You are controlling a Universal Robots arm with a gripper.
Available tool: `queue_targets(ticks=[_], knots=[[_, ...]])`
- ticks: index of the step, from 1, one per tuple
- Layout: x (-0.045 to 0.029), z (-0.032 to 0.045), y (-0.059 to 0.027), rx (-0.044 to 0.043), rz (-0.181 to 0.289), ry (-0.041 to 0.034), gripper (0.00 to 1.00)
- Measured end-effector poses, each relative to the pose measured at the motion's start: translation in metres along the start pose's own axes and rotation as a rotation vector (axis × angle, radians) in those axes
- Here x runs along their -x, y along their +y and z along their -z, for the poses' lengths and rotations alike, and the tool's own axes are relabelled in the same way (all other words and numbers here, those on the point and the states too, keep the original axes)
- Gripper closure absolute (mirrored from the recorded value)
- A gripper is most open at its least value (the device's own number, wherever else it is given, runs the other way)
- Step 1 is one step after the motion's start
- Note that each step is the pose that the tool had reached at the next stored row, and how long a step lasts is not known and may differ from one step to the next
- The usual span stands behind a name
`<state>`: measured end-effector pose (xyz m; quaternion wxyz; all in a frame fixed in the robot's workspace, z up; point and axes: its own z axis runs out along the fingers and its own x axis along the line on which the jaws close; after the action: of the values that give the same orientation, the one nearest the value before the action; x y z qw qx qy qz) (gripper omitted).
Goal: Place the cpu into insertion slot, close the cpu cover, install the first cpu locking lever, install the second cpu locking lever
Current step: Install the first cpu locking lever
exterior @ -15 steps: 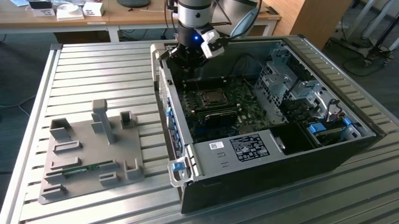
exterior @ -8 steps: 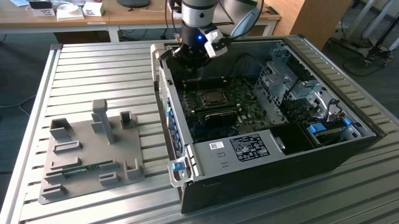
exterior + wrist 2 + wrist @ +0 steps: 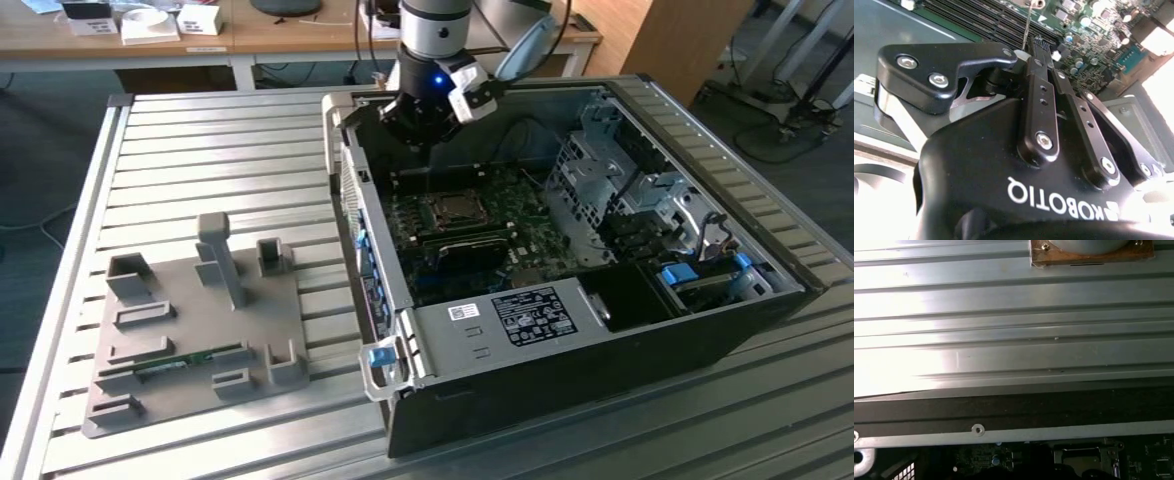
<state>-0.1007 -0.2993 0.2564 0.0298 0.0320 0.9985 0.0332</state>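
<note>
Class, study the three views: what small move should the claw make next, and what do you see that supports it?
Probably ease the claw down and toward the insertion slot. In the exterior view it hangs above the far end of the computer case, well apart from the slot, which lies lower inside the case and nearer the camera. The claw carries nothing.

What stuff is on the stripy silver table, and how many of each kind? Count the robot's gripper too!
Computer case, lid off: 1
Grey holder tray: 1
Green stick lying in the tray: 1
Gripper, above the open case: 1
Total: 4
</note>
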Motion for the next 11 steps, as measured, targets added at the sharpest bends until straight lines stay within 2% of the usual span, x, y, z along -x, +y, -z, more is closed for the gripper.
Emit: queue_targets(ticks=[4, 11], knots=[[0.006, -0.0007, 0.0008, 0.0, 0.0, 0.0, 0.9], [0.0069, -0.0008, 0.0009, 0.0, 0.0, 0.0, 0.9]])
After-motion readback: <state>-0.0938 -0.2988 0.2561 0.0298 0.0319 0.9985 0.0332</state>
